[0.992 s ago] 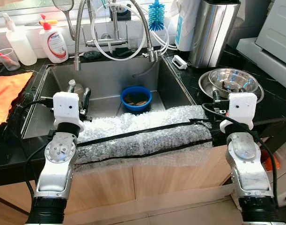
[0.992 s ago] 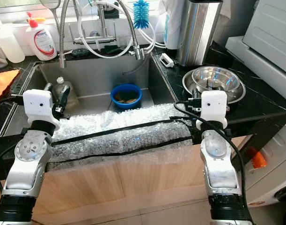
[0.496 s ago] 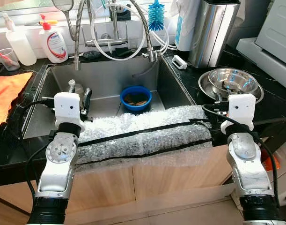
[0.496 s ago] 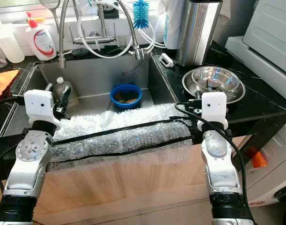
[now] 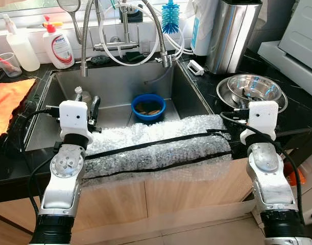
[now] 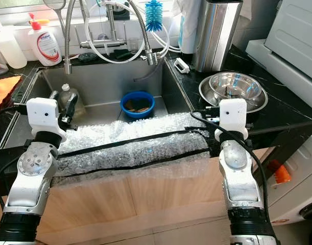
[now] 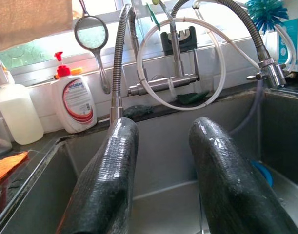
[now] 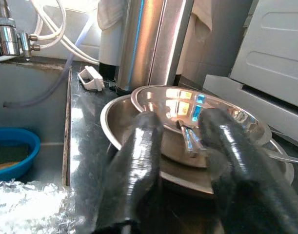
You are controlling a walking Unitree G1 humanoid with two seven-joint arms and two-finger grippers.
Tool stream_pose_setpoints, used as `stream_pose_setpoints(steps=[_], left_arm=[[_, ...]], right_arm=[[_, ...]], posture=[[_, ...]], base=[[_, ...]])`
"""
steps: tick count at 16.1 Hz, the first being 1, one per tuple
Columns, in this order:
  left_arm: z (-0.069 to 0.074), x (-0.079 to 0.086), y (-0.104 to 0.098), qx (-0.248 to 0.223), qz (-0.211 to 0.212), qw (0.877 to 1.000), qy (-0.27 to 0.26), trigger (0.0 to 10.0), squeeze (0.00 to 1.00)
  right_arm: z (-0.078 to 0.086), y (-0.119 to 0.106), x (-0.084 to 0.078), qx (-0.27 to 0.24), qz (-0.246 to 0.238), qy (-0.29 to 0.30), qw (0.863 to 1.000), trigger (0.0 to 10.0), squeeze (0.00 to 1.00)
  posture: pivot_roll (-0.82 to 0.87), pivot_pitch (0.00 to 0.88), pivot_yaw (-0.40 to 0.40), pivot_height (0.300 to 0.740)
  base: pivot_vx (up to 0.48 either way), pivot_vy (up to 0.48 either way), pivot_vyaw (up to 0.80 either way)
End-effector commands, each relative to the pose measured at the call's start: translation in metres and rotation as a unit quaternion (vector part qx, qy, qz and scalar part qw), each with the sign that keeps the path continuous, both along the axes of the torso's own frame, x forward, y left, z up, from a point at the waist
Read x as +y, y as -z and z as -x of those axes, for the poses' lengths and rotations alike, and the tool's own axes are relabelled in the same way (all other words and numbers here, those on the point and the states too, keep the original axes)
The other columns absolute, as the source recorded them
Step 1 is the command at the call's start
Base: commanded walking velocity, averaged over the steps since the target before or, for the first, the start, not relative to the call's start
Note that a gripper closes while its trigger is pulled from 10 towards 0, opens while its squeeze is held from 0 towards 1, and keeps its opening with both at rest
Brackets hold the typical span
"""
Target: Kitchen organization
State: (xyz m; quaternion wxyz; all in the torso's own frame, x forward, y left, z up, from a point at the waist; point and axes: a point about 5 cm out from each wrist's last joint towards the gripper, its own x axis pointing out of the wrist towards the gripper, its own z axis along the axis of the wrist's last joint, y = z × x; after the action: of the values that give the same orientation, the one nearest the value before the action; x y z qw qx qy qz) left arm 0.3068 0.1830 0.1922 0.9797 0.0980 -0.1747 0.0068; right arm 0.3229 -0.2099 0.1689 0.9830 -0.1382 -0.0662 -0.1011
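Black stone table (image 5: 298, 109) surrounds a steel sink (image 5: 120, 84) under a window, with bubble wrap (image 5: 156, 148) taped along the sink's front edge. A blue bowl (image 5: 148, 107) sits on the sink floor near the middle, and a small bottle (image 5: 80, 95) stands at its left side. On the table to the right, stacked steel bowls (image 5: 253, 89) hold a metal utensil (image 8: 188, 139), with a tall steel canister (image 5: 232, 33) behind them. The left end effector (image 7: 161, 161) hangs over the sink's left part, fingers spread and holding nothing. The right end effector (image 8: 180, 156) hovers just before the steel bowls, fingers also spread and empty. A soap bottle (image 5: 57, 45) and an orange cloth (image 5: 10, 102) lie to the left.
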Motion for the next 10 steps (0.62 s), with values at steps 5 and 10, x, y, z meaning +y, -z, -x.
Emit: stream_pose_setpoints(steps=[5, 10], left_arm=[[-0.0001, 0.0002, 0.0031, 0.009, -0.002, 1.0, 0.002, 10.0, 0.0], [-0.0028, -0.0025, -0.0007, 0.002, -0.005, 1.0, 0.007, 10.0, 0.0]], right_arm=[[-0.0028, -0.0014, 0.0014, 0.0, -0.007, 0.001, 1.0, 0.0, 0.0], [-0.0049, -0.0067, 0.0028, -0.012, -0.008, 0.001, 1.0, 10.0, 0.0]], posture=[[0.0, 0.0, 0.029, 0.74], [0.0, 0.0, 0.029, 0.74]], base=[[0.0, 0.0, 0.0], [0.0, 0.0, 0.0]])
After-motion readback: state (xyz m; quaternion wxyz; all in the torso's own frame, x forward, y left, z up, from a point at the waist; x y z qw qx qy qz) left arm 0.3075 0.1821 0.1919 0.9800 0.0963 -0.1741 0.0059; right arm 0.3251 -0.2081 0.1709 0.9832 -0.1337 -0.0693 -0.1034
